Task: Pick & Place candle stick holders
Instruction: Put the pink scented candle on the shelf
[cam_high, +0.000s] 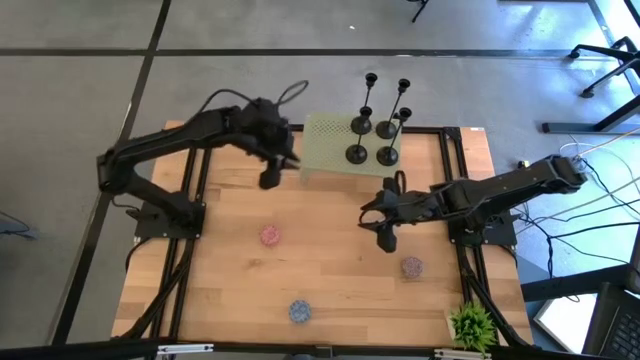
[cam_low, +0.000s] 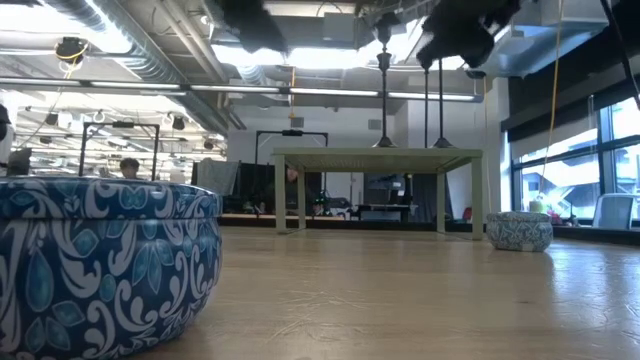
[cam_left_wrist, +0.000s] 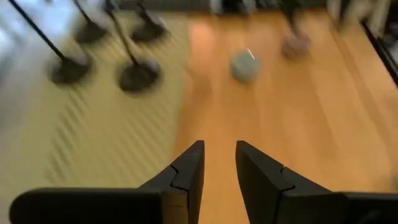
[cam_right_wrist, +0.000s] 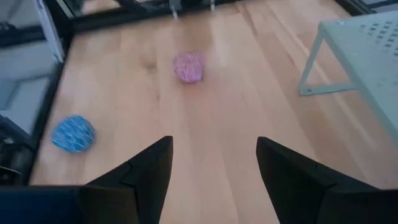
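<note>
The candle stick holders (cam_high: 373, 135), four thin black pieces, all stand on the pale green stand (cam_high: 325, 140) at the far side of the surface (cam_high: 330, 260), so to my eye the placing looks nearly finished.

From large to small. The surface is light wood with a smooth grain, inside a black metal frame. The green stand is a low little table with thin legs, and its top has rows of small holes (it looks like perforated plastic or metal, I cannot be sure). The two dark arms come next. The left gripper (cam_high: 270, 178) hangs just beside the near left corner of the stand, its jaws only a narrow gap apart and holding nothing. The right gripper (cam_high: 386, 238) hangs over bare wood near the middle right, its jaws wide apart and also empty. Then the small patterned bowls: a pink one (cam_high: 269, 235), a blue one (cam_high: 299, 311) and a greyish one (cam_high: 411, 267), round and glossy. A small green plant (cam_high: 472, 325) stands at the near right corner.

The holders have flat round bases, long stems and tiny cups, so they are tall and thin. I think the risk is the left arm: it is near the stand, and a careless sweep could knock the stand or tip a holder.
</note>
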